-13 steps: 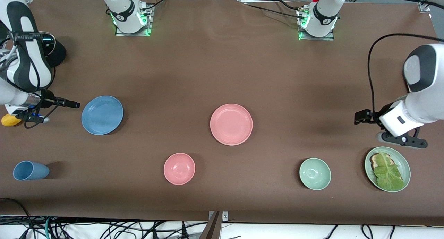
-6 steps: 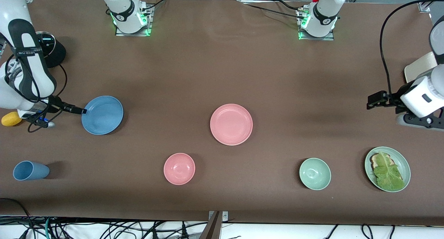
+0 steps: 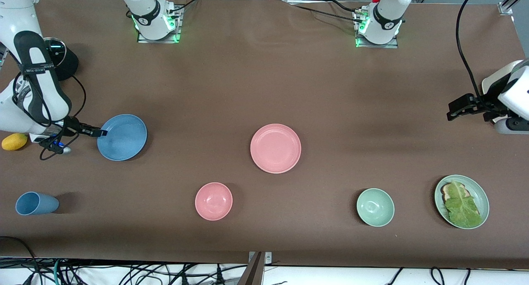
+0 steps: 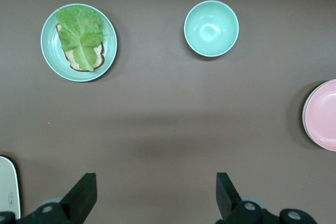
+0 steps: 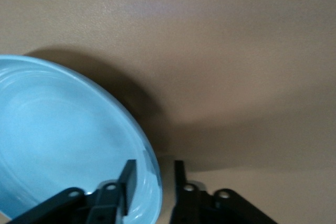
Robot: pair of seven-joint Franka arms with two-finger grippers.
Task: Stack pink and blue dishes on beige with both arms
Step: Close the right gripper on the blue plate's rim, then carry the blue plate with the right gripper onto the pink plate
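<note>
The blue plate (image 3: 122, 137) lies toward the right arm's end of the table. My right gripper (image 3: 101, 132) is at its rim, closing. In the right wrist view one finger (image 5: 129, 174) is over the blue plate (image 5: 63, 145) and the other stands outside the rim, so the right gripper (image 5: 155, 170) straddles it. The pink plate (image 3: 275, 148) sits mid-table, and its edge shows in the left wrist view (image 4: 321, 115). The beige plate (image 3: 494, 81) is largely hidden by the left wrist at the left arm's end. My left gripper (image 3: 454, 110) hangs wide open and empty (image 4: 155, 192) over bare cloth beside the beige plate (image 4: 8, 187).
Nearer the front camera stand a blue cup (image 3: 36, 203), a small pink bowl (image 3: 213, 201), a green bowl (image 3: 375, 207) and a green plate with lettuce (image 3: 478, 192). A yellow item (image 3: 14, 141) lies by the right wrist. A black round object (image 3: 64, 58) sits farther back.
My right gripper has come down to the blue plate's rim. The left arm has drawn away from the lettuce plate toward the beige plate, uncovering part of it.
</note>
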